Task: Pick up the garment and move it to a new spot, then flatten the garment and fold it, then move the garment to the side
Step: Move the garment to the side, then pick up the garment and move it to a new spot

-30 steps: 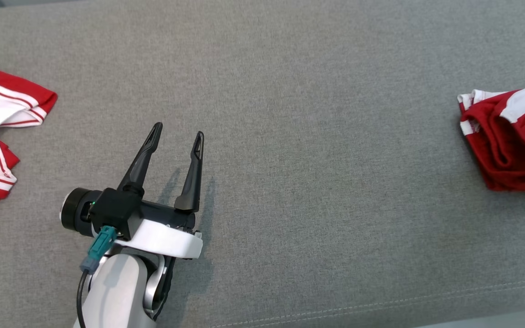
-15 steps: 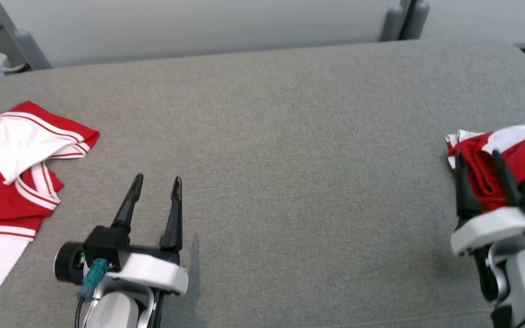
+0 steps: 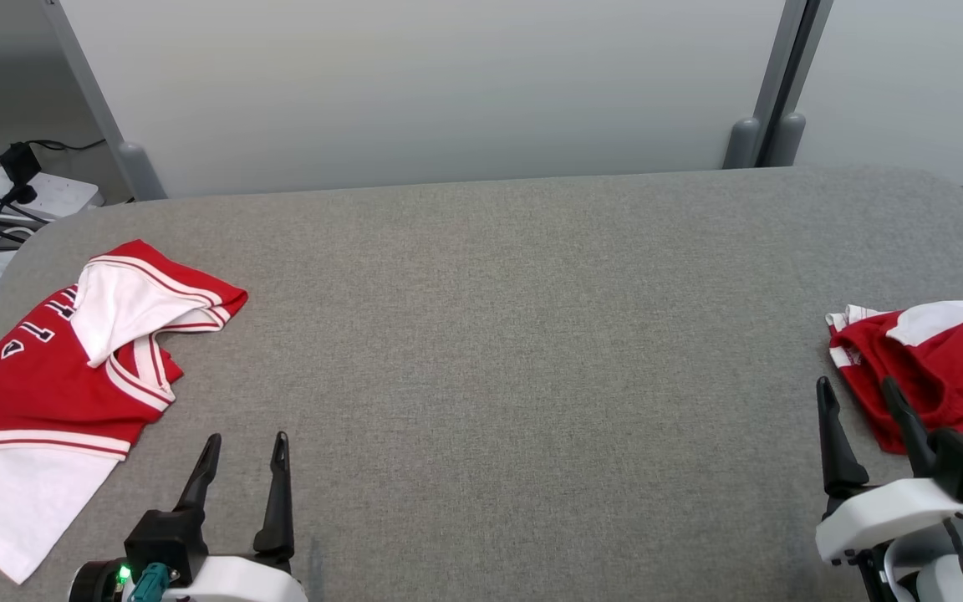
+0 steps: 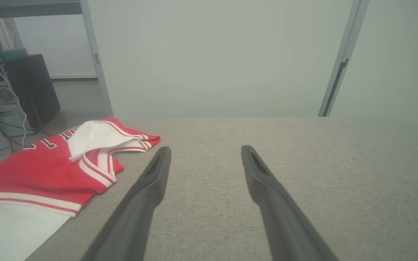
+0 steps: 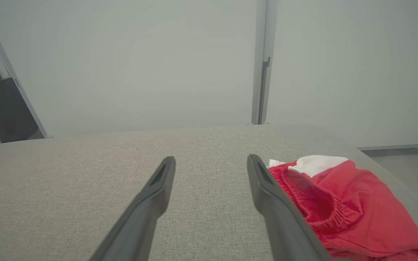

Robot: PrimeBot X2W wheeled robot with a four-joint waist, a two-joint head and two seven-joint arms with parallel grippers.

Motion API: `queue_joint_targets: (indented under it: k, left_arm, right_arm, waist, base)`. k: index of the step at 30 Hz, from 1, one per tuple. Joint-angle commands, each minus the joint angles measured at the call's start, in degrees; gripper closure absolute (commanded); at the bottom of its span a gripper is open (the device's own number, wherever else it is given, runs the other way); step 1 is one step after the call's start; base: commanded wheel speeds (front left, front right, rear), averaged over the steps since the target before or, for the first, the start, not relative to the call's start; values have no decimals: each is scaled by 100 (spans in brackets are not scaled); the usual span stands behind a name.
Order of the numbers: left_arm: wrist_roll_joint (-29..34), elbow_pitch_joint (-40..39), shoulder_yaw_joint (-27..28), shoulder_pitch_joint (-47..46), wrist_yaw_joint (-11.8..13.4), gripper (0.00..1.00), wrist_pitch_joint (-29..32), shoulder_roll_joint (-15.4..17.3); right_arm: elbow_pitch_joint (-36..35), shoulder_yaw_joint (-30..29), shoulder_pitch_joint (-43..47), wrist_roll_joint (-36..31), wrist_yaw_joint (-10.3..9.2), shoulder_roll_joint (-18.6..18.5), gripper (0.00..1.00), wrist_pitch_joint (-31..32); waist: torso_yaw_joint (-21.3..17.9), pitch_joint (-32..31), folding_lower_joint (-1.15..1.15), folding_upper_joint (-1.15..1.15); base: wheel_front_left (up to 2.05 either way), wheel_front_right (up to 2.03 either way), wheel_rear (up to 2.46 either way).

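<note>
Both arms sit at the near edge of the grey padded table (image 3: 498, 334), one toward each lower corner of the work area, fingers pointing away from the robot and well above the surface. The left gripper (image 3: 247, 437) has its two dark fingers spread wide with nothing between them; the right gripper (image 3: 854, 383) is likewise spread and empty. With the arms set out to the sides, the middle of the table is unobstructed. By my judgement this is the zone meant for flattening and folding. Two garments lie at opposite ends. A red-and-white jersey (image 3: 55, 385) rests at the left end, near the left gripper but apart from it, with a white flap turned over at the neck; it is neither flat nor folded. A pair of red shorts (image 3: 950, 368) sits bunched at the right end, just beside the outer finger of the right gripper; finger and fabric do not touch. Which item is the garment in hand is not certain from here. Each lies within reach of one arm, so the pick-up step appears not yet begun. Soft fabric of this kind will sag when lifted by one point — a pinch at a seam or waistband is advisable.
</note>
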Motion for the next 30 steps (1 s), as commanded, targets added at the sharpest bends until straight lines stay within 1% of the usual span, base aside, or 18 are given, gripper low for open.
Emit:
queue_joint_targets:
  k: [1, 8, 19, 23, 28, 29, 30]
  left_arm:
    - [28, -166, 212, -109, 52, 0, -34, 31]
    - [70, -188, 265, -19, 52, 0, -34, 31]
    - [42, -179, 238, -16, 75, 0, -34, 31]
    - [26, -156, 228, -69, 107, 0, -34, 31]
    - [-4, -156, 256, -88, 153, 0, -34, 31]
    - [-4, -156, 256, -88, 153, 0, -34, 31]
    - [-4, -156, 267, -81, 163, 0, -34, 31]
  right_arm:
    - [-219, 113, 8, -24, 23, -25, 0, -34]
    - [-361, 37, 206, -44, 23, 79, 0, -34]
    - [-413, 1, 210, -97, 23, 116, 0, -34]
    - [-408, 90, 226, -98, 23, 136, 0, -34]
    - [-339, 374, 190, -32, 23, 153, 0, -34]
    - [-339, 374, 190, -32, 23, 153, 0, -34]
    - [-327, 427, 172, -10, 23, 157, 0, -34]
  waist:
    - [0, -28, 0, 0]
    - [-20, -72, 0, 0]
    - [-1, -2, 0, 0]
    - [220, 25, 0, 0]
    - [747, 47, 0, 0]
    - [747, 47, 0, 0]
    - [879, 50, 0, 0]
  base:
    - [0, 0, 0]
    - [0, 0, 0]
    - [0, 0, 0]
    - [0, 0, 0]
    - [0, 0, 0]
    - [0, 0, 0]
    - [0, 0, 0]
